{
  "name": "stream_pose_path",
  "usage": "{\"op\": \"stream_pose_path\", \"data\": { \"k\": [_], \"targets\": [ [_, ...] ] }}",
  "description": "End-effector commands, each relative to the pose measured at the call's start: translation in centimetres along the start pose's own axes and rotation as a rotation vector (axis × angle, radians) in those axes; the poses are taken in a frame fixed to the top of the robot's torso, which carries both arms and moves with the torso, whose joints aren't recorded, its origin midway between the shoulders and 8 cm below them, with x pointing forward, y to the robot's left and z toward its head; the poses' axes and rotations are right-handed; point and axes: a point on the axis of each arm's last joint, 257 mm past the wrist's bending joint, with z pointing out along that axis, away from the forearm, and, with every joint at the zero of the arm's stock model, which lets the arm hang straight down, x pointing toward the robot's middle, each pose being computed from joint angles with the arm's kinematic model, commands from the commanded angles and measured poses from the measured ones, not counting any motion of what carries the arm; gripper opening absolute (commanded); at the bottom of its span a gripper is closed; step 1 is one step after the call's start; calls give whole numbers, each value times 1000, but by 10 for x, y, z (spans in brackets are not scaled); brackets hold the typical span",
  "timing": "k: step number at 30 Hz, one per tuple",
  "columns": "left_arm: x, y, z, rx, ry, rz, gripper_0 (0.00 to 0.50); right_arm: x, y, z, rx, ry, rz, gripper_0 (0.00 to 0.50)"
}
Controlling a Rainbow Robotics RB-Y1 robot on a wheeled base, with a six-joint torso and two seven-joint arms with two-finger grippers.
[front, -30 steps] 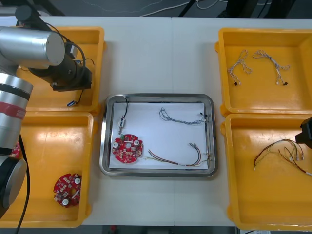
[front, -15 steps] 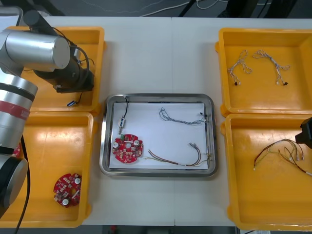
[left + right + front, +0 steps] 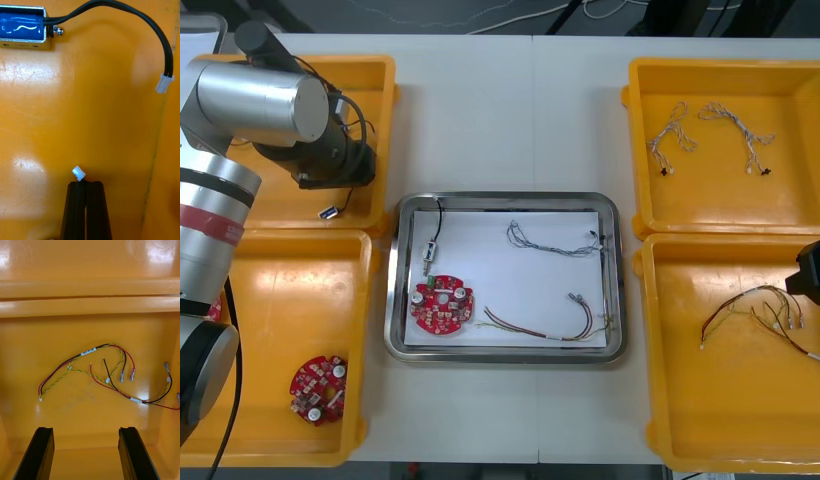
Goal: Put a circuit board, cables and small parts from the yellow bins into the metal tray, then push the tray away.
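Two black fingers of the left claw [image 3: 85, 183] are pressed together over the far-left yellow bin [image 3: 380, 75], nipping a white plug [image 3: 78, 172] near the small metal part [image 3: 22, 33], so lift slowly toward the metal tray [image 3: 505, 198]; right claw [image 3: 86, 453] hangs open.

Our left arm [image 3: 255, 100], silver with a black wrist, reaches over the far left of the table, pointing steeply down. Its black two-finger left gripper [image 3: 85, 183] is pinched tight on a small white plug [image 3: 78, 173]. Our right arm [image 3: 809, 268] sits at the right edge, the black fingers of its right gripper [image 3: 86, 431] spread apart.
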Motion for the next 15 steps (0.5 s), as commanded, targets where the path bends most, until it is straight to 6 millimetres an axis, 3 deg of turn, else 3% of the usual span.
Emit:
{"op": "stream_pose_path", "data": {
  "k": [1,15],
  "targets": [
    [-22,-25,-12,21,-47,42,0,1,-4,-2,-3,-8,23,500],
    [-30,-15,-23,12,-49,40,0,1,-4,-2,-3,-8,23,500]
  ]
}}
